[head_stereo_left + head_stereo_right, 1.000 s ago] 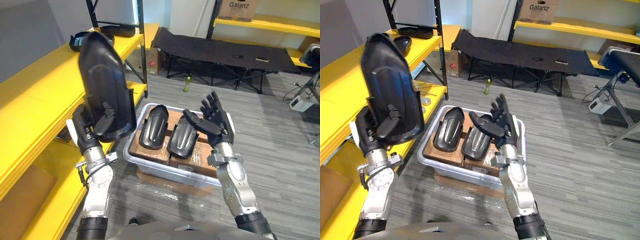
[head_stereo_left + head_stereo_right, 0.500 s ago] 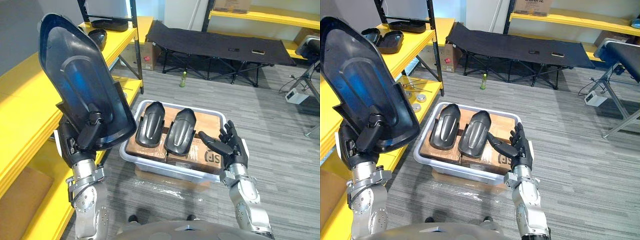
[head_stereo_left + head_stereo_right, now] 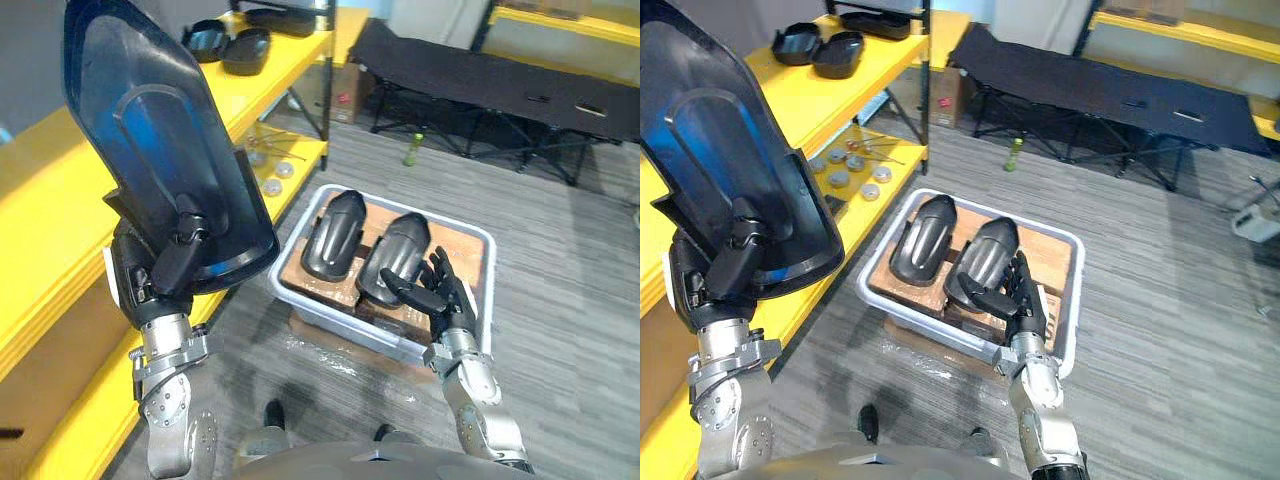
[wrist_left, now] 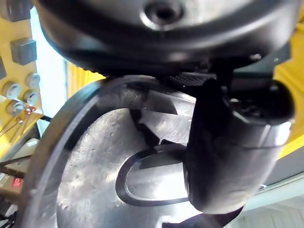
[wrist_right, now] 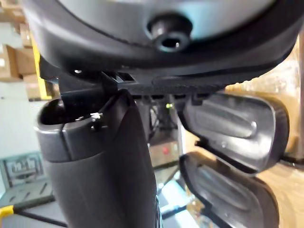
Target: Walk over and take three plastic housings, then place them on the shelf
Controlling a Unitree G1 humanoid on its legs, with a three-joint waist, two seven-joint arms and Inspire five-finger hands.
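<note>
My left hand [image 3: 160, 272] is shut on a large black plastic housing [image 3: 150, 130], held upright with its hollow side facing me beside the yellow shelf [image 3: 45, 210]. In the left wrist view the thumb [image 4: 228, 142] presses on the housing's inner face [image 4: 90, 175]. Two more housings [image 3: 333, 235] [image 3: 402, 252] lie side by side on cardboard in a grey bin [image 3: 486, 240] on the floor. My right hand [image 3: 442, 300] is open and holds nothing, low over the bin's near edge beside the right-hand housing [image 3: 983, 255].
More black housings [image 3: 820, 45] rest on the shelf's far end. Small round metal parts [image 3: 845, 165] lie on its lower level. A black folding cot [image 3: 480, 85], a green bottle [image 3: 407, 150] and a cardboard box [image 3: 345, 85] stand beyond the bin.
My right hand has dropped from chest height to the bin's near edge. The left hand keeps the housing raised, its hollow side now facing me. The camera has swung toward the shelf.
</note>
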